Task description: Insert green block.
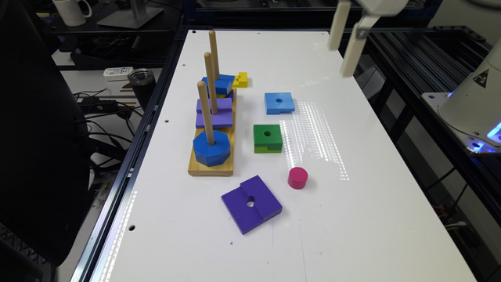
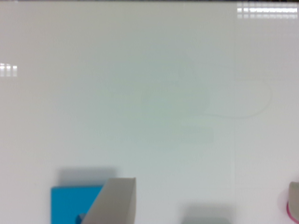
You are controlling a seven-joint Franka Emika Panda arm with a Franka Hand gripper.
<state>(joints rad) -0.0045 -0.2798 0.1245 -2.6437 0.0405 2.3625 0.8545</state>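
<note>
Resting flat on the white worktop (image 1: 352, 219), the green block (image 1: 267, 138) sits near centre of the exterior view, dark green top up, round hole visible, lime lower layer w/ a notch on the near side. Nothing touches it. The pincer (image 1: 346, 42) hangs high above the worktop's far edge, at approx. 1 o'clock from the block and well apart from it; in the wrist view its fingers (image 2: 114, 203) are spread wide, holding nothing.

Ref. positions from the green block: light-blue flat square (image 1: 279, 103) w/ hole at 12 o'clock, near; pink cylinder (image 1: 298, 178) at 5 o'clock, upright; purple square (image 1: 251, 203) w/ hole and groove at 6 o'clock, lying flat. At 9 o'clock, just beside, the wooden base (image 1: 211, 166) carries three upright pegs (image 1: 206, 111) in a row. Nearest peg holds a blue octagon (image 1: 211, 149); middle peg holds a purple piece (image 1: 214, 113); far peg holds a blue piece (image 1: 220, 84). A small yellow block (image 1: 240, 80) lies next to the far end of the base.

In the wrist view, the light-blue square (image 2: 74, 203) shows partly behind one finger.
</note>
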